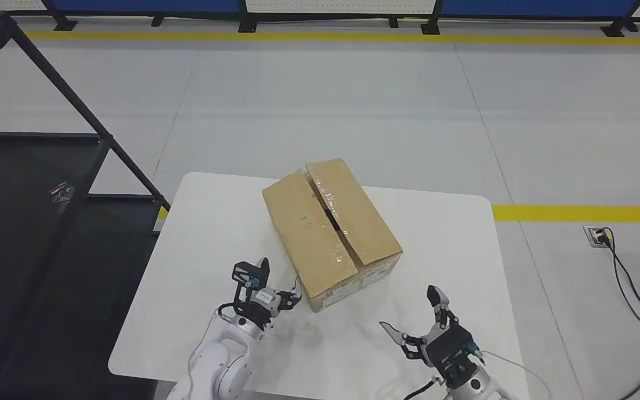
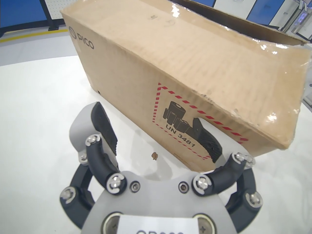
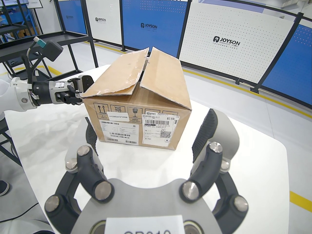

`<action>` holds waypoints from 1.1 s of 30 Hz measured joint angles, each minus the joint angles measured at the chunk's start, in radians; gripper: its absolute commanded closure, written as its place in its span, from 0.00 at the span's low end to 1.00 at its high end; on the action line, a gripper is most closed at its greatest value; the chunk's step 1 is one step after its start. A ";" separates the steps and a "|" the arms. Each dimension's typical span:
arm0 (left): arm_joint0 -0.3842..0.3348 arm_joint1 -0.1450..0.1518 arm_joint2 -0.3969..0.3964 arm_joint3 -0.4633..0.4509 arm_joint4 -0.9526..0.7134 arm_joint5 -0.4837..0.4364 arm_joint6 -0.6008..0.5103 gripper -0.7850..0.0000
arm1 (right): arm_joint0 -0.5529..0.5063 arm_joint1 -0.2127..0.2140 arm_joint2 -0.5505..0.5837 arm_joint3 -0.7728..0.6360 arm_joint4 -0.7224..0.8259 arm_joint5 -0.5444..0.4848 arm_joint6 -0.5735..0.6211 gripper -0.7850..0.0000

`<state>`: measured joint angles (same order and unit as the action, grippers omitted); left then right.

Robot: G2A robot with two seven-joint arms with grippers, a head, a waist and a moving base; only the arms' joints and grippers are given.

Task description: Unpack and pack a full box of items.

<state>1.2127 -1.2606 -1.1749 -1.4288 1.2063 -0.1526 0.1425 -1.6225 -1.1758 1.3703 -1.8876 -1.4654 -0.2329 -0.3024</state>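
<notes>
A brown cardboard box (image 1: pixel 332 230) stands in the middle of the white table (image 1: pixel 200 260), its two top flaps nearly closed with a slit between them. My left gripper (image 1: pixel 266 290) is open just beside the box's long side near its front corner; its fingertips (image 2: pixel 102 120) frame the printed side of the box (image 2: pixel 185 79). My right gripper (image 1: pixel 420 318) hangs open over the table's near right part, a short way in front of the labelled end of the box (image 3: pixel 139 93). The left gripper (image 3: pixel 79 86) appears there at the box's corner.
A black metal shelf frame (image 1: pixel 60 190) stands just left of the table. A small brown crumb (image 2: pixel 154 156) lies on the table by the box. Blue and white partition panels (image 3: pixel 219 42) close off the floor behind. Free table surface lies to the right of the box.
</notes>
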 measured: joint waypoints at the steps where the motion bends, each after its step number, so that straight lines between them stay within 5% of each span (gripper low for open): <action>1: 0.003 0.000 -0.003 -0.003 -0.003 -0.007 -0.003 0.00 | -0.002 0.000 0.002 -0.002 0.000 0.000 0.000 0.00; 33: -0.085 -0.046 0.153 0.037 0.047 -0.057 -0.031 0.00 | -0.065 0.000 0.087 0.014 0.179 -0.030 -0.018 0.00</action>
<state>1.1281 -1.3070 -1.0222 -1.3920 1.2537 -0.2099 0.1113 -1.6873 -1.1755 1.4574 -1.8734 -1.2863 -0.2626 -0.3209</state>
